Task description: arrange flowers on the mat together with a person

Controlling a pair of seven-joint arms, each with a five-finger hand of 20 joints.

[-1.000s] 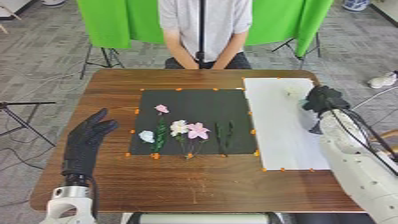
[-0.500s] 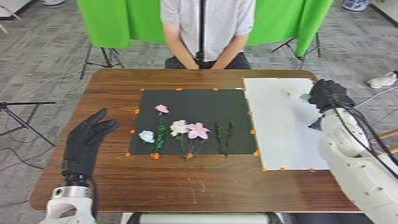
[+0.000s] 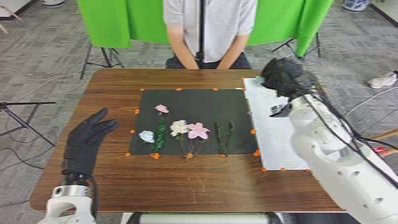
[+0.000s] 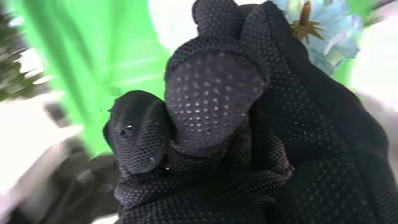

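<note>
The left hand, fingers loosely extended, is best kept beside the mat. On the mat, the pale flower, pink bud, white flower and pink flower need a wide berth; the bare patch above the leaves seems a good target. Over the sheet's far end, the blue flower is pinched in the right hand, which should hold firmly without crushing petals, lower gently, then let go once it rests.

On the table before me, the mat lies left of the sheet. It bears, left to right, a flower head, a stemmed flower, two blooms and two leaf sprigs.
</note>
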